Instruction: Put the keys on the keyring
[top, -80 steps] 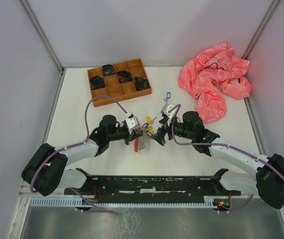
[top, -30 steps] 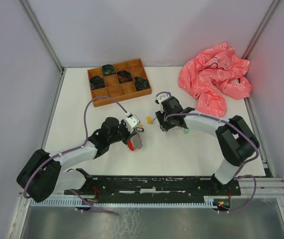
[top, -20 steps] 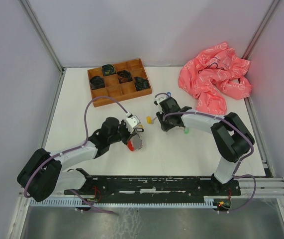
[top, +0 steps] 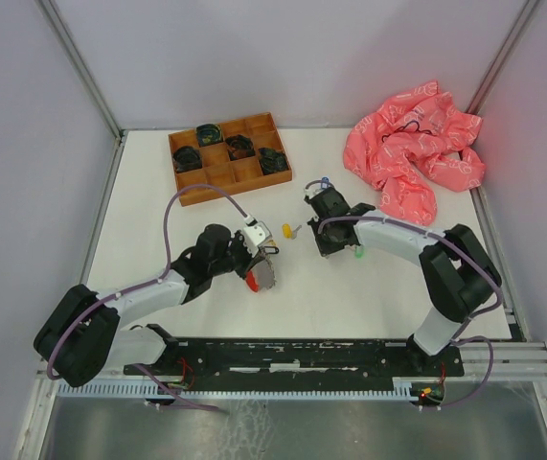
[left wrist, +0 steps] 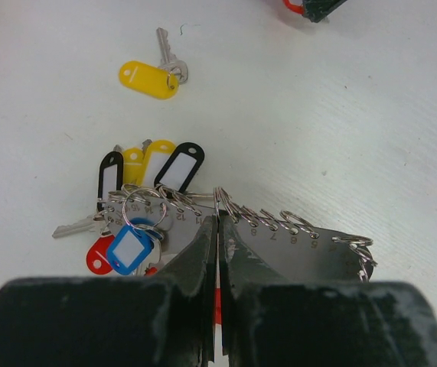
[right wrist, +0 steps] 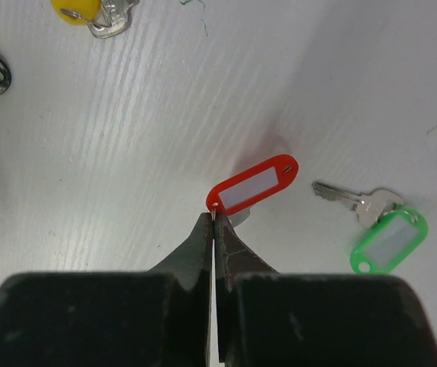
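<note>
Change: right tool [right wrist: 214, 220], jaws apart a second ago above the loose keys, now drawn fully together. Tips meet at the near end of the red-tagged key [right wrist: 255, 186], on the small wire loop where tag and blade join. The key lies flat on the bench [right wrist: 111, 153], not yet lifted, its blade mostly hidden under the tag.

Meaning for task: pick-up of the next key judged begun. Threading it onto the ring is not yet started, and the two tools are well apart in the overhead view. The hold is on a very thin loop, so a slip on lifting is possible.

Left tool [left wrist: 218, 223]: jaws together, clamped on the keyring [left wrist: 220, 199], a thin silvery loop standing up between the tips.
- Bunch at its left: blue tag [left wrist: 130, 246], black tags, yellow tags and a red tag part-hidden, all resting on the bench.
- Numbered metal plate [left wrist: 302, 248] with a row of small rings, lying to its right. Whether the plate is joined to the held ring cannot be told.

Loose keys remaining:
- green-tagged key [right wrist: 386, 238], just right of the red one, apart from it.
- yellow-tagged key [left wrist: 149, 79], on the bench between the two tools.
</note>
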Robot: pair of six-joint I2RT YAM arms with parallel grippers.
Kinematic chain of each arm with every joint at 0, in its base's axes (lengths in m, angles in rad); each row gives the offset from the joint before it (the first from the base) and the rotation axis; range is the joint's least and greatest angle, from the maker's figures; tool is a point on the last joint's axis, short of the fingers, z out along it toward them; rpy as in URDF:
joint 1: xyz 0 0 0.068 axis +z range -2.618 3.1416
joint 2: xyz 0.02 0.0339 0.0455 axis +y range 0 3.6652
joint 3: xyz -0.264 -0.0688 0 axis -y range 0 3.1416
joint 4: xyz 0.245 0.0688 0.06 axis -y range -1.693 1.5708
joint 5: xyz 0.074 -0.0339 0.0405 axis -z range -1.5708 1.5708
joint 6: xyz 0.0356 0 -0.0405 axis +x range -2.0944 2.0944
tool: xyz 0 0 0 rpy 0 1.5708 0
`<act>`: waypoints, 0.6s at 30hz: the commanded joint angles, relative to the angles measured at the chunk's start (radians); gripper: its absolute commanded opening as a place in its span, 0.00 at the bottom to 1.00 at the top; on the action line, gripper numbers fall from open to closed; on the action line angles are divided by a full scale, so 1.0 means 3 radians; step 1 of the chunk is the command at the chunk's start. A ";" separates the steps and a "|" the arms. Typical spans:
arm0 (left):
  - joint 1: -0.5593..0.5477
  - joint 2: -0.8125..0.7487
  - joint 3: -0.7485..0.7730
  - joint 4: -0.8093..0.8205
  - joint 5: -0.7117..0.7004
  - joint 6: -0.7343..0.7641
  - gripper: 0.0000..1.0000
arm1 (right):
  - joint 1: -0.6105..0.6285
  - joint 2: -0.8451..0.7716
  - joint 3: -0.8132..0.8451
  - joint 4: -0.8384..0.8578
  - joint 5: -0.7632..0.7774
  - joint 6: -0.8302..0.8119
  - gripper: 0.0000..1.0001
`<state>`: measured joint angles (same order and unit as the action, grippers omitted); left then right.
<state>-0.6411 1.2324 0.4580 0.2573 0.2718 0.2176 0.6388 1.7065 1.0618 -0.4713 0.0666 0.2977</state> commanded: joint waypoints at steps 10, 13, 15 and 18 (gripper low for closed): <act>-0.0007 0.0025 0.0207 0.0047 0.0081 -0.0054 0.03 | 0.0022 -0.0688 0.0131 -0.0723 0.1502 0.0516 0.01; -0.0008 0.0057 0.0220 0.0047 0.0081 -0.0059 0.03 | 0.0019 -0.0578 0.0023 -0.0769 0.1273 0.0754 0.01; -0.0010 0.0069 0.0226 0.0044 0.0076 -0.0076 0.03 | 0.0042 -0.0521 -0.0104 -0.0663 0.1120 0.0952 0.00; -0.0008 0.0070 0.0232 0.0047 0.0062 -0.0099 0.03 | 0.0181 -0.0477 -0.0234 -0.0486 0.1027 0.1233 0.01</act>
<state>-0.6411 1.2510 0.4820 0.2317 0.2722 0.2176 0.6529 1.5425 1.0332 -0.6521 0.4053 0.5243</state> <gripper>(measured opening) 0.043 0.012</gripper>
